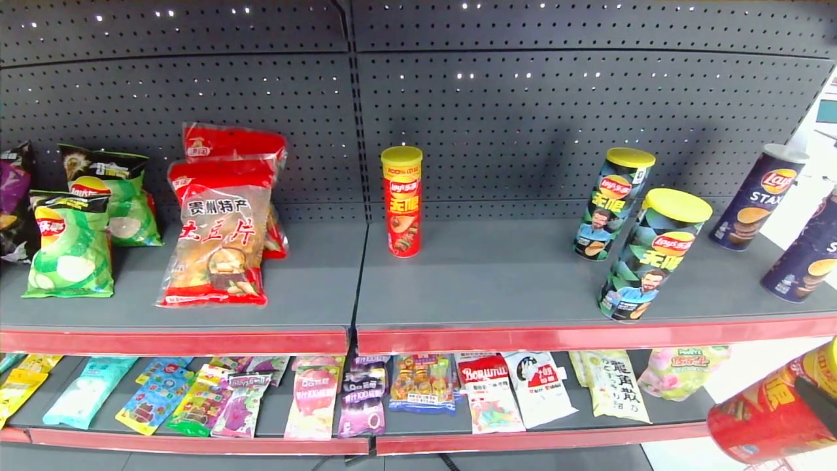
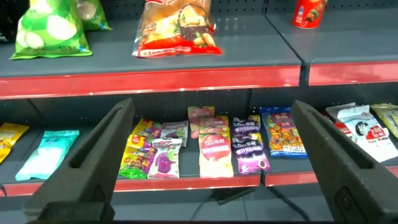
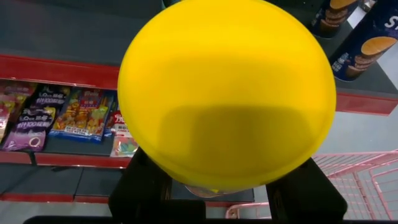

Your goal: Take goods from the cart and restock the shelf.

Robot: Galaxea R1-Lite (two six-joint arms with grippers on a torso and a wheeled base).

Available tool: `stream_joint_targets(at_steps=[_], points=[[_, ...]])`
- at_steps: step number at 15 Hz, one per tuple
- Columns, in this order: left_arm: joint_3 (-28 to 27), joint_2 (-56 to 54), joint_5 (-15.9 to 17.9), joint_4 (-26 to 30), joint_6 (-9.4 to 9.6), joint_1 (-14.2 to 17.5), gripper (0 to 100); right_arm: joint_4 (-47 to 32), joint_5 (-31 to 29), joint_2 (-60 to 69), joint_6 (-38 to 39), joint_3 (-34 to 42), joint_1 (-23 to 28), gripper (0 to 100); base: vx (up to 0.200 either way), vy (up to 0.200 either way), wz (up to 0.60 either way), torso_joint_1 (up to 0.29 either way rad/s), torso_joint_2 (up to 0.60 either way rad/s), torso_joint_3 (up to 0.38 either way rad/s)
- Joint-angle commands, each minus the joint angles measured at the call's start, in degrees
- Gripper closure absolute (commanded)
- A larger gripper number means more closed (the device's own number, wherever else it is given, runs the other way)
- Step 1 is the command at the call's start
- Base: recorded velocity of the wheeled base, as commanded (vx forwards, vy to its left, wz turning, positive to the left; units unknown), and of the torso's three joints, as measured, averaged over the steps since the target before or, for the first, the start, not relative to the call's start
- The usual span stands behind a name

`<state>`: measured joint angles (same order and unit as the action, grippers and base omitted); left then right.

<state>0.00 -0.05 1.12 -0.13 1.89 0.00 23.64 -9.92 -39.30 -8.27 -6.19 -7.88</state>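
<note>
A: Red can (image 1: 778, 405) with the yellow lid, where is it?
B: Our right gripper (image 3: 224, 186) is clamped on it, low and to the right of the shelf (image 1: 490, 281), near the pink cart (image 3: 354, 180).
A: And our left gripper (image 2: 211, 168)?
B: Its fingers stand wide apart and empty. We see it facing the candy bags (image 2: 217, 143) on the lower level.

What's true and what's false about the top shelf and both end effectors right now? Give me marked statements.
1. The right end effector grips a red cylindrical chip can with a yellow lid. True.
2. The left end effector is shut on a snack bag. False: it is open and empty.
3. Three red cans stand on the grey upper shelf. False: one red yellow-lidded can stands there.
4. Two dark green yellow-lidded cans stand on that shelf. True.
</note>
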Motion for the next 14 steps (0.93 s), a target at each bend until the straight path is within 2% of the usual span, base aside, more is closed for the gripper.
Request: stream_joint_targets(at_steps=[1, 7, 14], points=[[0.0, 0.0, 0.0, 0.0, 0.04, 0.0, 0, 0.0, 0.0, 0.5, -0.1, 0.1, 0.0, 100, 0.0, 0.0, 0.0, 0.0, 0.0, 0.0], [0.0, 0.0, 0.0, 0.0, 0.04, 0.0, 0, 0.0, 0.0, 0.5, -0.1, 0.0, 0.0, 100, 0.2, 0.0, 0.0, 0.006, 0.0, 0.006], [0.0, 0.0, 0.1, 0.0, -0.13, 0.0, 0, 0.0, -0.1, 1.9, -0.1, 0.1, 0.0, 100, 0.0, 0.0, 0.0, 0.0, 0.0, 0.0]])
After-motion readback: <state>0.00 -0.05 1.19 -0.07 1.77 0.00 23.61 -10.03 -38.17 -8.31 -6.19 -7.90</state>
